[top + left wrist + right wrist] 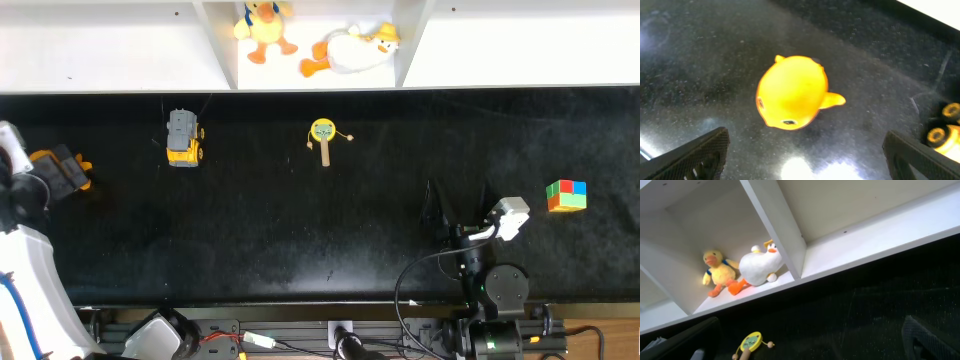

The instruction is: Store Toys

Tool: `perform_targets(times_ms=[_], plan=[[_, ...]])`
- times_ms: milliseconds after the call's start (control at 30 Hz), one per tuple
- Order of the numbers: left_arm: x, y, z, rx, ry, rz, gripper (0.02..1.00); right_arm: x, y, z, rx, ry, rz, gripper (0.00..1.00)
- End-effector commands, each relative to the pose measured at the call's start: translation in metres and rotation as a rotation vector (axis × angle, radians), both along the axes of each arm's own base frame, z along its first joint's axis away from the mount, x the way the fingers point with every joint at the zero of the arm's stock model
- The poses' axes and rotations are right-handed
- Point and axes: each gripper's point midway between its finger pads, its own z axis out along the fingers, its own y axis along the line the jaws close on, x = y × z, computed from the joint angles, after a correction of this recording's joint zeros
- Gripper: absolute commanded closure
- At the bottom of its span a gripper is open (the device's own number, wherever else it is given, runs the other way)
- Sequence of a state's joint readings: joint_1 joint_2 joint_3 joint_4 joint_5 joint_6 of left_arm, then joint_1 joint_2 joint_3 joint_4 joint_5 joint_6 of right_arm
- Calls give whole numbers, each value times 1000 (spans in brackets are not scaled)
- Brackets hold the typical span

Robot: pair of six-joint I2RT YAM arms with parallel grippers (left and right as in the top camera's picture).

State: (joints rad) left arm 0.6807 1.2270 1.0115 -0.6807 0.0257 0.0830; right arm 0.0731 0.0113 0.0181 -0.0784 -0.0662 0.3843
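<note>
Left wrist view: left gripper (806,137), fingers (700,152) spread, hangs over the orange fish (792,92) by the table's (715,55) left edge; next it should drop and squeeze.

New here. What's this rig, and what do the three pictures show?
Two robot arms stand at a black table, each ending in a two-finger pincer. One picture looks down from above; the others come from a camera on each wrist. On the table lie a yellow-and-grey toy truck, a yellow rattle drum with wooden handle and a multicoloured cube. The white shelf holds a yellow plush duck and a white plush goose. The left pincer hangs open over a round orange toy; the right pincer is open too. Nothing is held.
</note>
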Motion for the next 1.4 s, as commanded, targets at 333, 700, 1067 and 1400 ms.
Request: perform_targets(times_ms=[333,700,1067,1400], plan=[[-10,15,-14,7,-49,-90,20,0,0,-4,-6,-1,-3,5],[-3,8,-44,27,-34,-220,20,0,0,-4,-6,-1,-3,5],[17,22,-62,43,-57,-262,20,0,0,-4,-6,-1,-3,5],[29,29,-71,50,-77,-275,299,0,0,-4,-6,-1,-3,5]])
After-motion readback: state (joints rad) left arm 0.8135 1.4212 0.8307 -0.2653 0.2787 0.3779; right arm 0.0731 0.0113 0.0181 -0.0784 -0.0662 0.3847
